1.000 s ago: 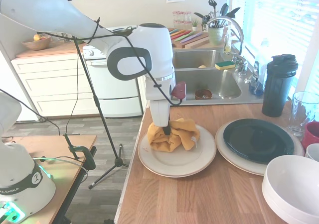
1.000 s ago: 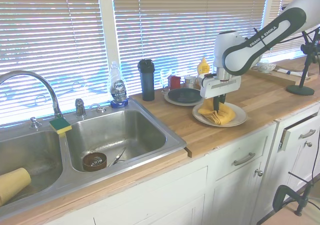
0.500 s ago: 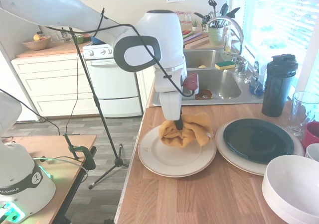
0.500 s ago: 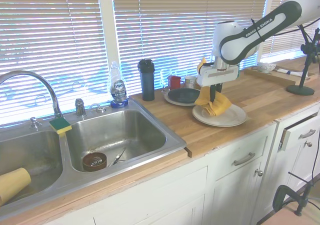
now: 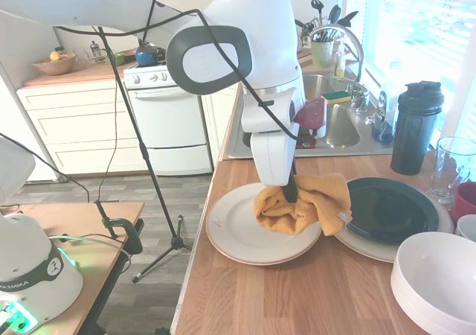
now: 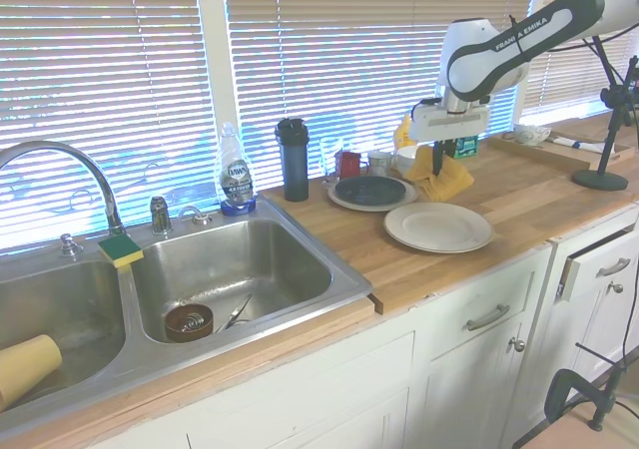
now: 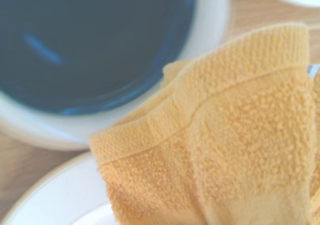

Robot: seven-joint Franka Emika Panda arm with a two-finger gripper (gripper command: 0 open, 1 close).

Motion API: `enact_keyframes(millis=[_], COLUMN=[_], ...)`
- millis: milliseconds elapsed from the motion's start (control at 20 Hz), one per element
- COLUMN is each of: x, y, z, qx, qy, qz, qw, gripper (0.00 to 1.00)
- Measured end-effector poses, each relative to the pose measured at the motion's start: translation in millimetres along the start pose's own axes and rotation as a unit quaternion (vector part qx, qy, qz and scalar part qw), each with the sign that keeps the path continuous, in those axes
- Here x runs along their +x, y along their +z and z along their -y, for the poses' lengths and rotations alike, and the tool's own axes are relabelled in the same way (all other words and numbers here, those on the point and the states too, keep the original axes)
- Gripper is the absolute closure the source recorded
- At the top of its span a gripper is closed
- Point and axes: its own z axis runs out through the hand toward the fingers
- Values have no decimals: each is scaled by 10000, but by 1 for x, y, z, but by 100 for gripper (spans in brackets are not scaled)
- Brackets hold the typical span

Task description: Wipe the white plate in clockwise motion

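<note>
**Holding the cloth above the plate**

Gripping a bunched yellow cloth point(image 5: 301, 203) from above in the first exterior view, with the gripper point(image 5: 290, 192) pinched shut on its upper folds, probably so the loose bulk hangs down as a wiping pad. Sitting near the worktop's front edge: the white plate point(image 5: 238, 227), cloth over its far side and spilling toward the dark plate point(image 5: 390, 208) just beside it.

Seen from the second exterior view: cloth point(image 6: 444, 177) dangling clear of the white plate point(image 6: 439, 226), gripper point(image 6: 439, 158) raised toward the window side of the worktop, so no contact with the plate here.

Filling the wrist view: cloth point(image 7: 230, 145) up close, dark plate point(image 7: 90, 40) beyond it, a sliver of white plate point(image 7: 50, 205) at a corner.
</note>
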Motion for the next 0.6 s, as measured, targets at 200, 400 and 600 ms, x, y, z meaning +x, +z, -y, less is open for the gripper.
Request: enact_keyframes(millis=[200, 400, 600], x=[38, 78, 100], y=[-6, -8, -1], z=[-18, -43, -66], qx=[-35, -85, -183], qy=[211, 429, 571], qz=[-99, -182, -169], qw=[9997, 9989, 9981], gripper=[100, 100, 100])
